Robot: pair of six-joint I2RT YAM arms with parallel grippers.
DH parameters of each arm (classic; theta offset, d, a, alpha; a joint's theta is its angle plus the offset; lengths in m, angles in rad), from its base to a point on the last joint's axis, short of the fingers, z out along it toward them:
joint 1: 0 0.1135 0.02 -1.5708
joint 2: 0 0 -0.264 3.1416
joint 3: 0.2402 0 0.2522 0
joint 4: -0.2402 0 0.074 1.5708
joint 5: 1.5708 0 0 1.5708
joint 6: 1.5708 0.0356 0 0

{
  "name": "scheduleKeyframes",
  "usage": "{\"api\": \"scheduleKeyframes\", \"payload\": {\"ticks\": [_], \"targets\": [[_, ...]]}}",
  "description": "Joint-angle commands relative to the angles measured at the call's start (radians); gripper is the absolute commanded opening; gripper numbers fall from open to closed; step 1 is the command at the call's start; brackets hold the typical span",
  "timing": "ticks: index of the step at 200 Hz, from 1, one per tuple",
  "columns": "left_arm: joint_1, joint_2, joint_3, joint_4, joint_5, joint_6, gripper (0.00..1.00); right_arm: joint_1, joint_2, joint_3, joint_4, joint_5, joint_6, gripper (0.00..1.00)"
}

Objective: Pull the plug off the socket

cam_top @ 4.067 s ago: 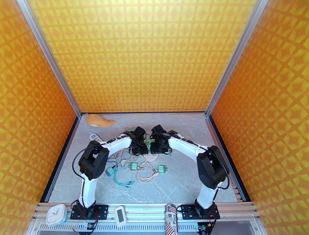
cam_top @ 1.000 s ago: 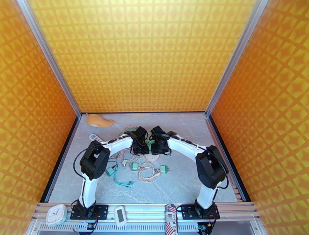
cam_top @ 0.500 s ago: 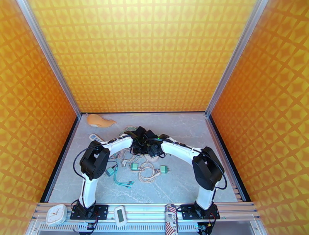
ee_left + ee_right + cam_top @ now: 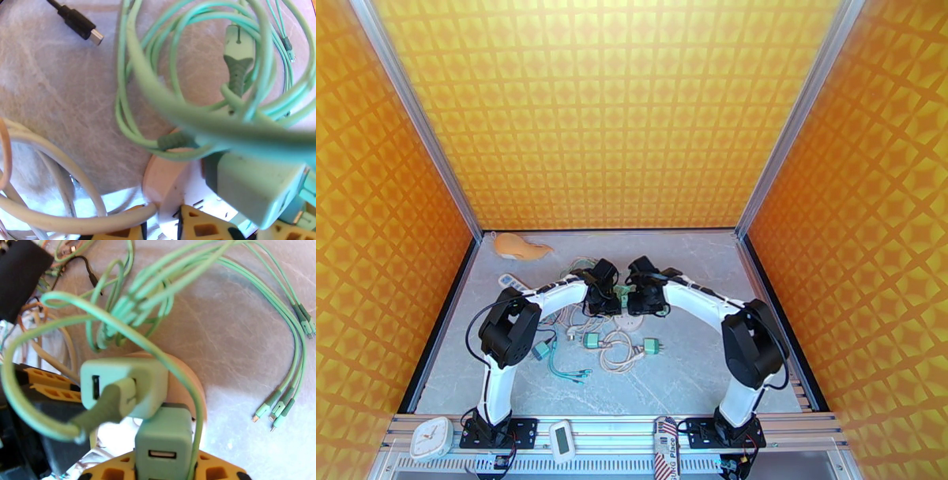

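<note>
Plug [image 4: 162, 437], a mint-green block with a USB port on its upturned face, is pictured clamped between the yellow fingers [image 4: 221, 472] of the right claw [image 4: 164, 467]. It is held over the edge of the round, pale socket [image 4: 193, 386] at the middle of the table [image 4: 711, 371]. Whether the plug's pins are seated in the socket or lifted clear cannot be told.

Just beside it, a larger charger [image 4: 130, 384] of the same green is seen on the socket, with a thick cable [image 4: 98, 413] plugged into its side.

The left claw [image 4: 607, 301] is shown at the socket's opposite side. Its fingers [image 4: 201, 229] are set close together, with the socket's white rim pinched between them. Both arms are arched inward from the near edge, and the two claws are nearly touching above the socket.

Mint cables [image 4: 294, 358] are looped over and around the socket, and their small connectors are spread on the marbled surface. A black connector [image 4: 81, 25] and white cords [image 4: 59, 213] are seen among them. Two loose green chargers [image 4: 591, 339] are seen between the socket and the near edge. An orange object [image 4: 517, 247] is seen at the far left corner.
</note>
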Motion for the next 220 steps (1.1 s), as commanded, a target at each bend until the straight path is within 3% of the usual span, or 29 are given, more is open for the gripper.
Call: {"api": "scheduleKeyframes", "payload": {"ticks": [1,29,59,102,131,193,220], "targets": [[-0.033,0.156,-0.092,-0.124,-0.079,0.022,0.25,0.022,-0.032,0.009,0.085,-0.074,0.029,0.22],[-0.034,0.159,-0.084,-0.134,-0.080,0.024,0.25,0.094,0.000,0.042,0.052,-0.019,0.007,0.23],[-0.035,0.154,-0.085,-0.138,-0.080,0.026,0.25,0.102,-0.019,0.029,0.034,0.048,0.002,0.24],[-0.030,0.113,-0.056,-0.150,-0.095,0.017,0.26,0.075,-0.089,0.011,-0.058,0.212,-0.025,0.26],[-0.024,0.077,-0.009,-0.179,-0.103,0.020,0.27,0.019,-0.123,-0.032,-0.078,0.243,-0.026,0.27],[-0.024,-0.057,0.092,-0.216,-0.107,0.046,0.45,-0.008,-0.045,-0.060,-0.092,0.237,-0.026,0.29],[-0.024,-0.118,0.115,-0.232,-0.107,0.077,0.51,-0.009,-0.017,-0.068,-0.080,0.230,-0.023,0.35]]}}
